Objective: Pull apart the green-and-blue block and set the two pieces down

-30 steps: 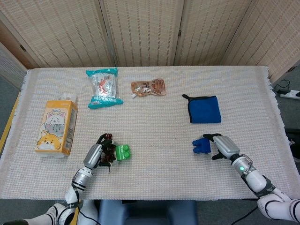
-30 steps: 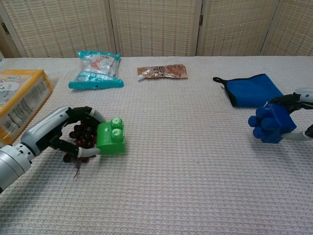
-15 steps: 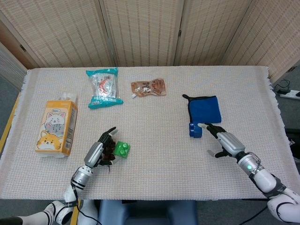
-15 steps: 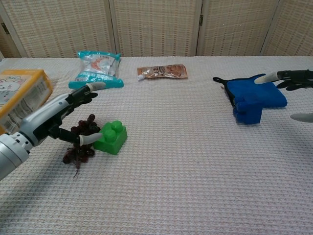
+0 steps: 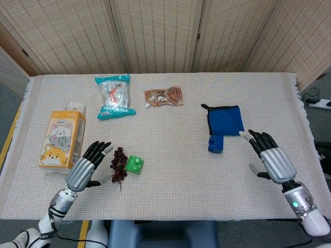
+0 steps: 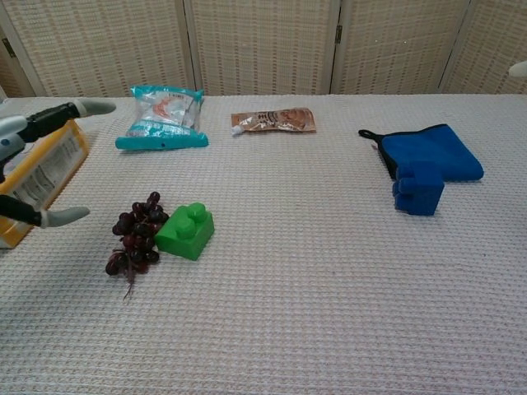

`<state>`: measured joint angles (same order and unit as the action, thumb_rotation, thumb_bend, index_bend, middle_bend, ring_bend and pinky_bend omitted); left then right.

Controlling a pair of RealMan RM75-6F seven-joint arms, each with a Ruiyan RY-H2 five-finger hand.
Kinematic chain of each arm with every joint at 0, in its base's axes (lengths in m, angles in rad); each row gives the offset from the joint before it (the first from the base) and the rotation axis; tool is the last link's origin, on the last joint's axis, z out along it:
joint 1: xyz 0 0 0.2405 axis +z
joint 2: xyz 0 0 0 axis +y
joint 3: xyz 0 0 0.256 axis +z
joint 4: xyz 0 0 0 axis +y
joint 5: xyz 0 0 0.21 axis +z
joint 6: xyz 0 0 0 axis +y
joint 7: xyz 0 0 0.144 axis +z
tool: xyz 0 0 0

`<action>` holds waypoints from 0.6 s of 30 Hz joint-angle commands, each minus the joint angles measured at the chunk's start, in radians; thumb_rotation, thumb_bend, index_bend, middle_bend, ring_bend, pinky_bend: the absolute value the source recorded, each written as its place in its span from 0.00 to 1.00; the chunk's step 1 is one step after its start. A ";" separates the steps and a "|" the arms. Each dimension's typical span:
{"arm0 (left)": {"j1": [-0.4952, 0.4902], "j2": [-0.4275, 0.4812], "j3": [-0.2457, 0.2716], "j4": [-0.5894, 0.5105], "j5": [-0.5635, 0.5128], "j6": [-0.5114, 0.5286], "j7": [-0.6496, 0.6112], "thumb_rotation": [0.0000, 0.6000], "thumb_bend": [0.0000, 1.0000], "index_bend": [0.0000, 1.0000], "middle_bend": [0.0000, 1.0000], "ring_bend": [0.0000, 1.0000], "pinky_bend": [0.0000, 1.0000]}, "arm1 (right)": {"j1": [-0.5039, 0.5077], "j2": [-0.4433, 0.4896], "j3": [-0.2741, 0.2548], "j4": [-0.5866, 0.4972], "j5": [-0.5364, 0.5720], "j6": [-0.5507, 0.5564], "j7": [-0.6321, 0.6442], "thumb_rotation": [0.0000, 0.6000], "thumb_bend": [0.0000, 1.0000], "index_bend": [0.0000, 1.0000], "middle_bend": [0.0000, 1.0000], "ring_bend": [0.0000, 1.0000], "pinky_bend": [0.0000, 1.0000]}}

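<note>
The green block (image 5: 134,164) (image 6: 186,232) lies on the table at the front left, touching a bunch of dark grapes (image 5: 118,163) (image 6: 133,242). The blue block (image 5: 216,143) (image 6: 417,192) rests at the near edge of a blue cloth (image 5: 225,120) (image 6: 431,155). My left hand (image 5: 86,170) (image 6: 33,169) hovers open left of the grapes, fingers spread, holding nothing. Over the table's right side my right hand (image 5: 272,160) is spread open, to the right of the blue block and apart from it.
A yellow cat-print box (image 5: 62,140) (image 6: 31,172) stands at the left. At the back lie a teal snack bag (image 5: 115,96) (image 6: 163,116) and a brown pouch (image 5: 164,96) (image 6: 272,121). The woven tablecloth (image 5: 170,181) covers the whole table.
Both hands let go of their pieces and drew back with fingers spread. The green block now lies by the grapes; the blue one went from the front right to the cloth's edge.
</note>
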<state>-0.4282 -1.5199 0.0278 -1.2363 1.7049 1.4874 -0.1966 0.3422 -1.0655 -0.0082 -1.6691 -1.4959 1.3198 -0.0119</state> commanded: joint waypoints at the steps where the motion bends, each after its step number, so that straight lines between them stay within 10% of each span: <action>1: 0.145 0.200 0.053 -0.186 -0.084 0.051 0.298 1.00 0.29 0.08 0.08 0.00 0.00 | -0.138 -0.062 0.005 -0.058 0.058 0.174 -0.286 1.00 0.41 0.00 0.00 0.00 0.00; 18: 0.252 0.295 0.032 -0.323 -0.155 0.069 0.381 1.00 0.29 0.10 0.08 0.00 0.00 | -0.144 -0.080 -0.004 -0.085 0.019 0.109 -0.358 1.00 0.41 0.00 0.00 0.00 0.00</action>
